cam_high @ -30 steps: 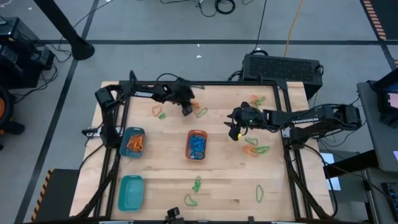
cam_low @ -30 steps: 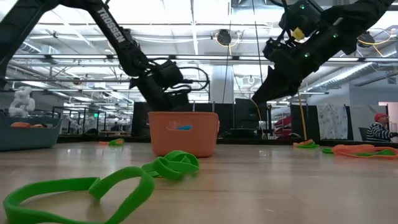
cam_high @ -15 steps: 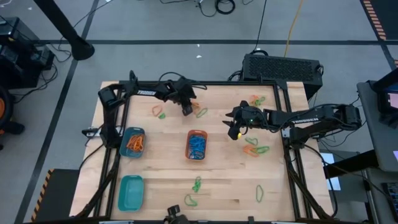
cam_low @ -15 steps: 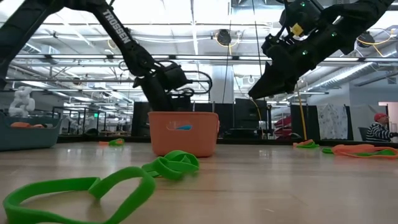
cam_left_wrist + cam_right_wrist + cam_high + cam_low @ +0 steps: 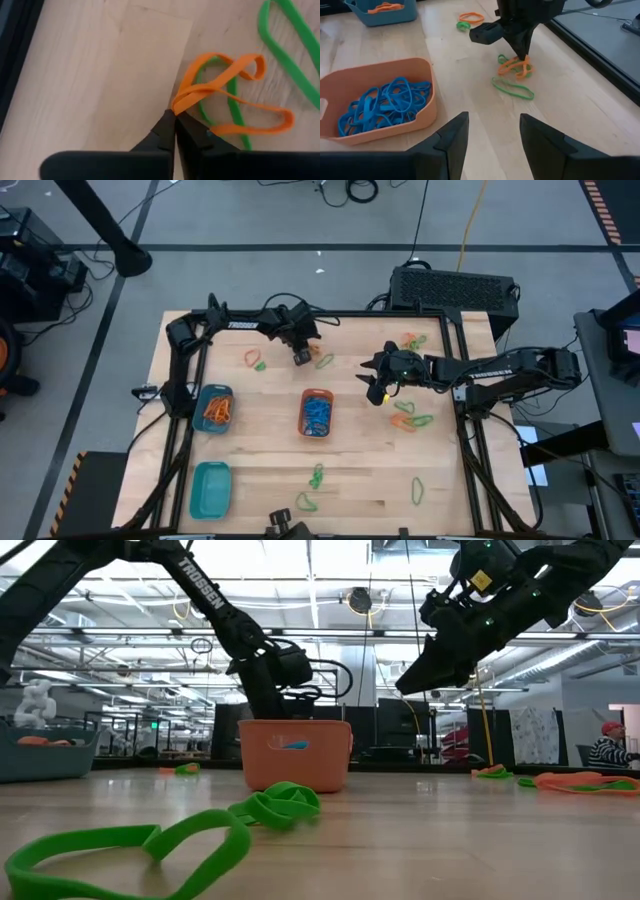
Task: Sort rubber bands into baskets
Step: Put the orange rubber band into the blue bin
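Table: we see a pale wooden top carrying three baskets and loose bands scattered toward the far, near and right edges.
Teal basket: near left corner, long axis running front to back; nothing visible inside.
Orange basket: at the table's middle, long axis front to back, full of blue bands; in the low view only its side wall shows.
Blue basket: left of the orange one, holding orange bands; in the low view it is cut off at the left edge.
Left claw: at the far middle of the table, tips pinched shut on an orange band lying across a green band; since a second ago the arm has shifted slightly toward the far edge.
Right claw: raised right of the orange basket, fingers spread apart with nothing between; it has edged a little left.
Green bands: near edge; large and clear in the low view.
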You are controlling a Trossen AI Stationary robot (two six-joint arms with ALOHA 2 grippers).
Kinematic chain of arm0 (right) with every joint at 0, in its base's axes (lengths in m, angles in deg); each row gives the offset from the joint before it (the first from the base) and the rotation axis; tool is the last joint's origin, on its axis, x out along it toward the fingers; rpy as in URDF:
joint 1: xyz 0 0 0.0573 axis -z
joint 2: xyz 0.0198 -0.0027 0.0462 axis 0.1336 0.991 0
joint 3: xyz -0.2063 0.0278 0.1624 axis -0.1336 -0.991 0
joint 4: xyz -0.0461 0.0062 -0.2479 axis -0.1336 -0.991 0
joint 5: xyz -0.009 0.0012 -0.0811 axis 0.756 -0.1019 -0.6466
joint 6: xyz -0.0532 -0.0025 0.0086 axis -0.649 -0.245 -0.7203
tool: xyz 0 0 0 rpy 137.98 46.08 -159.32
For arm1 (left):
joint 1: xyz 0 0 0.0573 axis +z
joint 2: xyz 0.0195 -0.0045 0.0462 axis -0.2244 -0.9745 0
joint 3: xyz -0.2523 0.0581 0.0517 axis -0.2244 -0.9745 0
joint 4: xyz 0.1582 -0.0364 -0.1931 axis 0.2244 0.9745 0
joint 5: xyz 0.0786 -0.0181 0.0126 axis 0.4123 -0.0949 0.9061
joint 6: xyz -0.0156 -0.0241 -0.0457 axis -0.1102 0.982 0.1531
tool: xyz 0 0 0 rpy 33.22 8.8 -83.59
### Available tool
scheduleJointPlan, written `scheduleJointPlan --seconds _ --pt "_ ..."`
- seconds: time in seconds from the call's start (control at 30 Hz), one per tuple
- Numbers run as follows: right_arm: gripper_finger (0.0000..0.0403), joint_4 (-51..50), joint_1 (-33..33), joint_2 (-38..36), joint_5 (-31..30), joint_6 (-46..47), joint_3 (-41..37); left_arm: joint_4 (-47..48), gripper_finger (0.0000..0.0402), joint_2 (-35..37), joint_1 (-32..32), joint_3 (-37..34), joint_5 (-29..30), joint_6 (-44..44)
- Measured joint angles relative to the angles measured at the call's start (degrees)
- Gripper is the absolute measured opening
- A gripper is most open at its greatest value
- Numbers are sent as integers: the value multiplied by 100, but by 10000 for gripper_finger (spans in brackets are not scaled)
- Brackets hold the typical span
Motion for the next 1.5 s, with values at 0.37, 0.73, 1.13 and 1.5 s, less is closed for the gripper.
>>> scheduleJointPlan --seconds 0.37,0.73,1.13,1.5 --pt "169 -53 0 0 7 -44 0 475 3 883 -105 -33 235 -20" --pt "169 -57 0 0 18 -48 0 442 6 1496 -334 -31 170 -37" --pt "169 -50 0 0 142 -48 0 263 118 1500 -327 -300 457 -47" --pt "169 2 0 0 142 -46 0 55 148 1228 -306 -299 311 -298"
